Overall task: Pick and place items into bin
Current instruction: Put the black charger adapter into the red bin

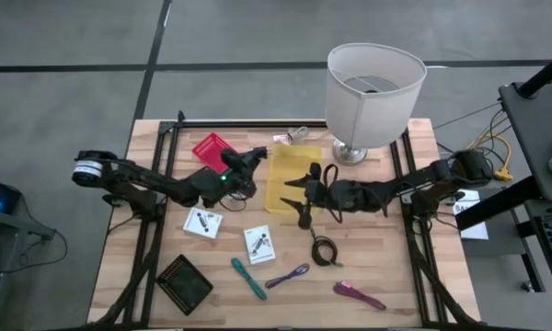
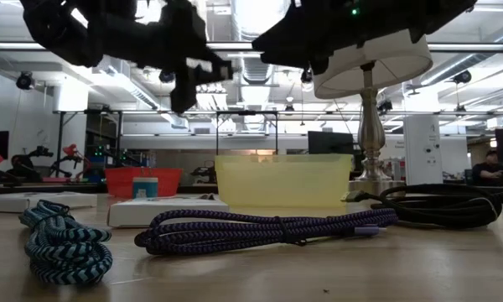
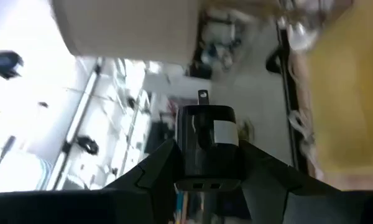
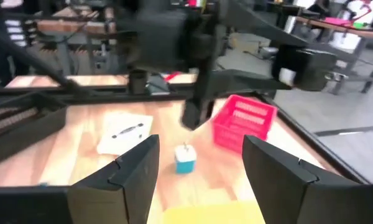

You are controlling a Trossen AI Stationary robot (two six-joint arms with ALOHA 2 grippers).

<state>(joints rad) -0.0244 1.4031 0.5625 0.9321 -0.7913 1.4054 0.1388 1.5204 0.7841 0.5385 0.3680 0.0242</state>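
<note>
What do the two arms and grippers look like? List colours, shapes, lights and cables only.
Both arms are dark, jointed links ending in two-finger grippers. The left arm has a white and silver ring at its outer end and a small green light near the left gripper. The right gripper has flat, tapered dark fingers. Yellow cables lie beside the right arm's base.

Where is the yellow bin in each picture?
High view: yellow bin, centre, down-left of the lamp.
Low view: centre, beside the lamp.
Left wrist view: blurred yellow beyond the black charger.
Right wrist view: nearest the camera, before the red basket.
Landmark: the lamp, high and low views.
</note>
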